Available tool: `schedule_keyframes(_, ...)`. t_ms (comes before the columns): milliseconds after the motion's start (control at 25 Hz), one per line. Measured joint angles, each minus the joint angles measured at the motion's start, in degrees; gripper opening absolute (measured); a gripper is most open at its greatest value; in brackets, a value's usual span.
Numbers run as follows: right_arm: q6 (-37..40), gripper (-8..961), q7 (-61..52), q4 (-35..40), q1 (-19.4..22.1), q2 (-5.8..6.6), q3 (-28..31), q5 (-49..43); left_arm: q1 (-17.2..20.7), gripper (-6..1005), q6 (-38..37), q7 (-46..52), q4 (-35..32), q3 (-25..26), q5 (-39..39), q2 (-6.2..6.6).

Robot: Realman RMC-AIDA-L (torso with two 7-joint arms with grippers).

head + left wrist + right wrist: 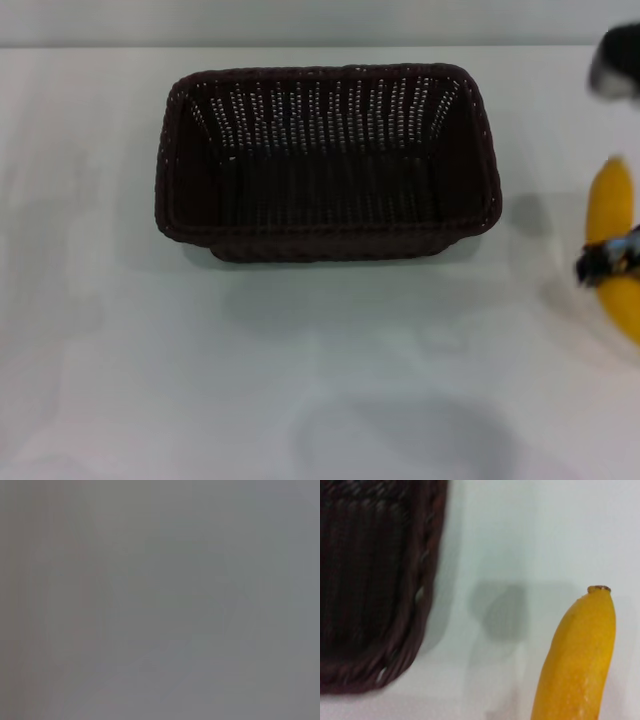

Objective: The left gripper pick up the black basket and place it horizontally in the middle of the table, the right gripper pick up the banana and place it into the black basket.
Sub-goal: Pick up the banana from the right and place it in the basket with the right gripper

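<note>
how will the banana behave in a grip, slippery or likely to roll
The banana has smooth, glossy skin, so it may slip a little. Its curve probably lets it rock or swivel rather than roll on the table. It looks firm, though hard squeezing might bruise it.

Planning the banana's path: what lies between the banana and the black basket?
Only bare table separates banana and black basket, seen in the right wrist view.

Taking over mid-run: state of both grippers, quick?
Left gripper: not in view.
Right gripper: shut on the banana, beside the black basket.
</note>
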State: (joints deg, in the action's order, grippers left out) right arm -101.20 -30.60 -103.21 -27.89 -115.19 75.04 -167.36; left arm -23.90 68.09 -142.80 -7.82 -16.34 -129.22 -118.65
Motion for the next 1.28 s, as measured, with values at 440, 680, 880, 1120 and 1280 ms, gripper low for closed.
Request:
schedule_keyframes(440,17.2,489,18.0,-3.9,-5.5,-0.19,6.3,-0.8,-0.1,768,0.3,0.5,-0.2,-0.3,0.2,-0.09)
schedule_keyframes(680,35.1,492,36.7,-0.5,-4.8,-0.31,5.4,10.8,-0.4,769,0.4,0.5,-0.9,-0.7,1.6,-0.22)
schedule_keyframes(880,46.0,495,53.4,11.6,-4.1,-0.20,6.3,27.4,-0.2,770,0.4,0.5,-0.5,-0.7,1.8,-0.32)
schedule_keyframes(1120,48.9,499,69.9,21.8,-4.8,-0.42,5.9,37.8,-0.1,770,0.4,0.5,-0.3,-0.7,2.3,-0.40)
schedule_keyframes(1280,49.3,548,72.1,21.9,-4.1,-0.40,6.1,39.0,0.0,771,0.4,0.5,-0.2,-0.7,2.4,-0.47)
